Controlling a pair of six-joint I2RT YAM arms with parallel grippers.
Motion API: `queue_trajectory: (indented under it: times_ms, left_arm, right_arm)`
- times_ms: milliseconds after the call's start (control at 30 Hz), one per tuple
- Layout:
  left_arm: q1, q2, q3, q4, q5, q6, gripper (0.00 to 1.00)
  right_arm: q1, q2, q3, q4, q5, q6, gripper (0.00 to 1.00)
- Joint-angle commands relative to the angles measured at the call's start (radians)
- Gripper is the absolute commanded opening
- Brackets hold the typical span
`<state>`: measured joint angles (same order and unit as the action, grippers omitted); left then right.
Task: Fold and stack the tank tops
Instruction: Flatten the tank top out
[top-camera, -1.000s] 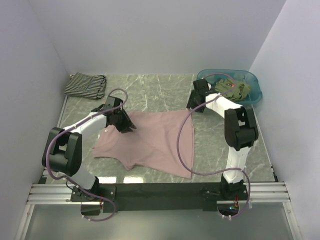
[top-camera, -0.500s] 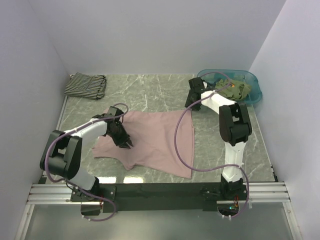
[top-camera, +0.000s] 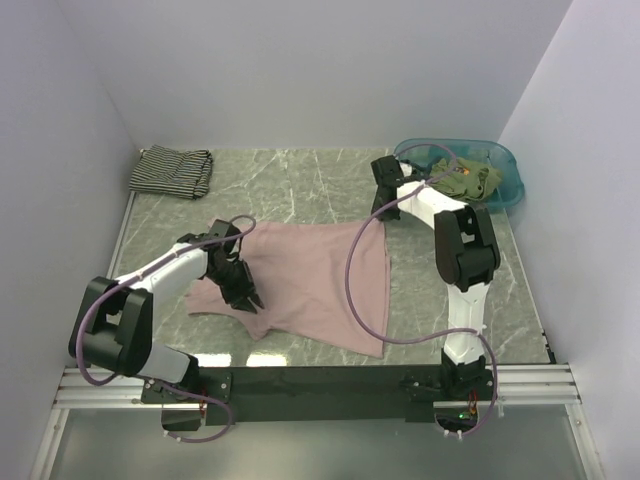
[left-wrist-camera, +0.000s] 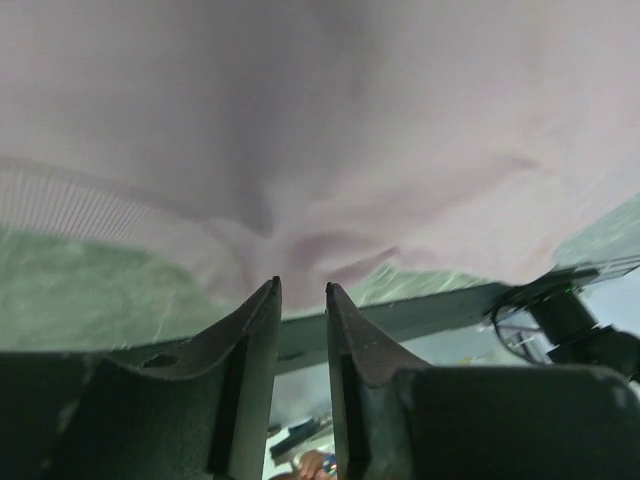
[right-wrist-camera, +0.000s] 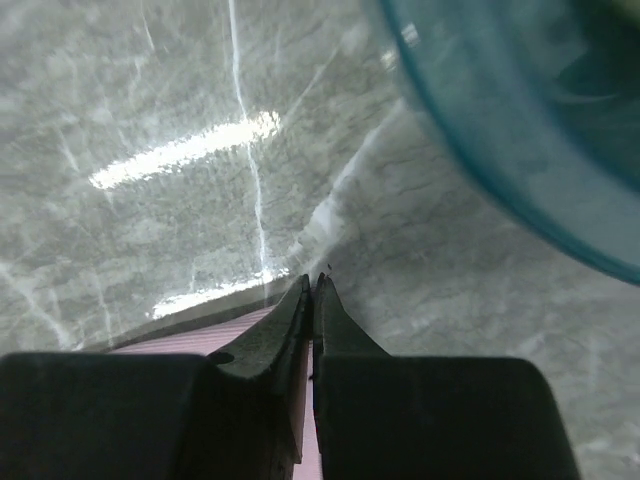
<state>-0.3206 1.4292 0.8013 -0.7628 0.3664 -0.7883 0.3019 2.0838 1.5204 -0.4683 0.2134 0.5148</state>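
Left gripper (top-camera: 249, 299) nearer than before; pink tank top (top-camera: 320, 275) lengthwise left-right, hem rightward.

The left arm (top-camera: 160, 270) stretches low and forward, its forearm angled to the right. The left gripper (top-camera: 245, 297) tips down and back toward the base row. In the wrist view its fingers (left-wrist-camera: 250, 340) stand a narrow slit apart. The right arm (top-camera: 465, 250) rises to a bent elbow, then runs far and left. The right gripper (top-camera: 384, 168) is held low, its fingers (right-wrist-camera: 285, 330) pressed tip to tip.
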Motion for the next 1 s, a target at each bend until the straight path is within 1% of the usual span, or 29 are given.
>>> queue_trajectory:
  times_ms: [0, 33, 100, 167, 300, 433, 533, 667, 700, 767, 833, 933, 967]
  left_arm:
    - [-0.003, -0.076, 0.004, -0.095, 0.022, 0.052, 0.31]
    - [-0.003, -0.084, 0.004, -0.118, 0.020, 0.054, 0.31]
    - [-0.003, -0.098, -0.004, -0.127, 0.023, 0.055, 0.27]
    - [-0.003, -0.099, -0.028, -0.104, 0.040, 0.049, 0.24]
    - [-0.003, -0.062, -0.102, -0.001, 0.112, 0.023, 0.20]
    - [-0.003, -0.065, -0.117, 0.097, 0.146, -0.023, 0.20]
    - [-0.005, -0.073, -0.108, 0.144, 0.161, -0.035, 0.24]
    - [-0.017, -0.087, -0.088, 0.109, 0.088, -0.011, 0.39]
    - [-0.017, -0.087, -0.088, 0.105, 0.085, -0.006, 0.41]
    - [-0.026, -0.090, -0.090, 0.105, 0.066, -0.006, 0.44]
    - [-0.050, -0.093, -0.088, 0.108, 0.055, -0.011, 0.44]
    - [-0.081, -0.087, -0.085, 0.102, 0.025, -0.015, 0.43]
    - [-0.087, -0.084, -0.086, 0.094, 0.017, -0.019, 0.41]
  right_arm:
    - [0.009, -0.116, 0.023, 0.006, 0.116, -0.007, 0.00]
    - [0.012, -0.137, 0.017, 0.017, 0.136, -0.007, 0.00]
    - [0.013, -0.156, 0.015, 0.025, 0.177, -0.007, 0.00]
    - [0.013, -0.168, 0.015, 0.037, 0.199, -0.007, 0.00]
    - [0.014, -0.169, 0.021, 0.042, 0.199, -0.006, 0.00]
    - [0.022, -0.165, 0.017, 0.040, 0.196, 0.004, 0.00]
    - [0.031, -0.156, 0.023, 0.034, 0.195, 0.005, 0.00]
    - [0.037, -0.149, 0.037, 0.026, 0.201, 0.005, 0.00]
    - [0.039, -0.149, 0.040, 0.026, 0.202, 0.007, 0.00]
    - [0.040, -0.149, 0.041, 0.023, 0.204, 0.008, 0.00]
    - [0.040, -0.149, 0.046, 0.023, 0.204, 0.014, 0.00]
    - [0.043, -0.151, 0.044, 0.022, 0.204, 0.017, 0.00]
    - [0.042, -0.153, 0.044, 0.022, 0.204, 0.019, 0.00]
